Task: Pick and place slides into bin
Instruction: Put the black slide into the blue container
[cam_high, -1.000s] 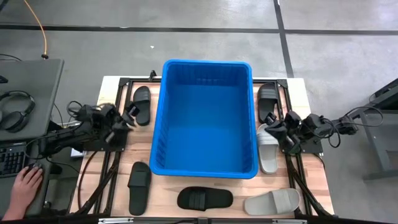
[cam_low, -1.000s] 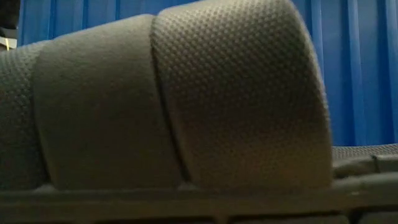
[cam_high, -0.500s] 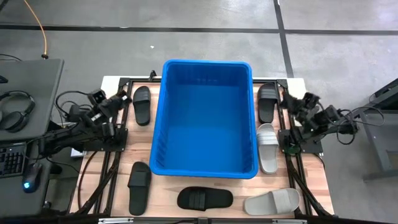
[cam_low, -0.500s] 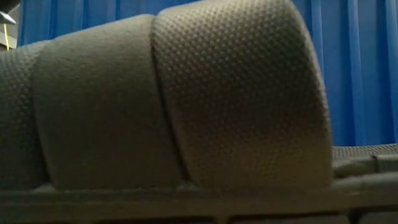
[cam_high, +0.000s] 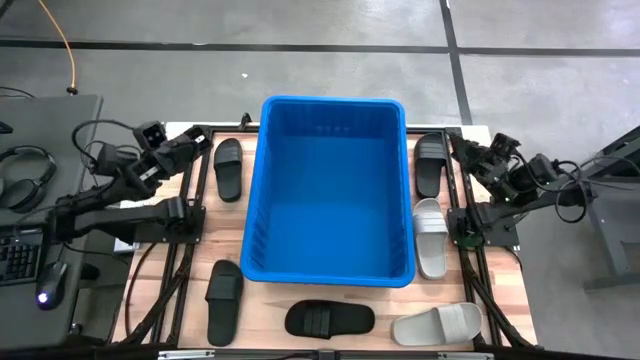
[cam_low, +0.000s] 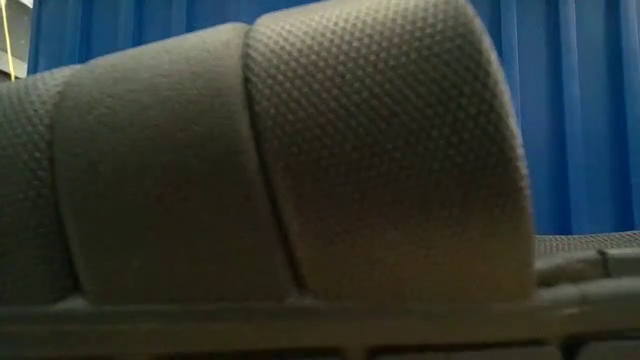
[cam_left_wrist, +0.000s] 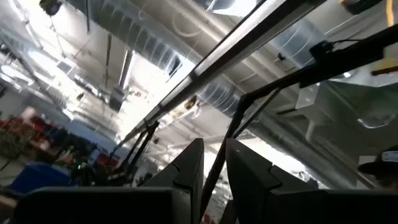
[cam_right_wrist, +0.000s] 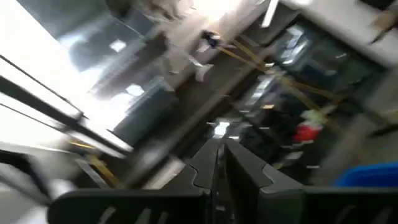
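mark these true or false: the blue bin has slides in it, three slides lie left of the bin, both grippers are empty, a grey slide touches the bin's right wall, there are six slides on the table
1. The blue bin holds slides. False: it is empty.
2. Three slides lie left of it. False: two, one black slide and another black slide.
3. The left gripper and right gripper hold nothing. True.
4. A grey slide lies against the bin's right wall. True.
5. Six slides lie on the table. True.
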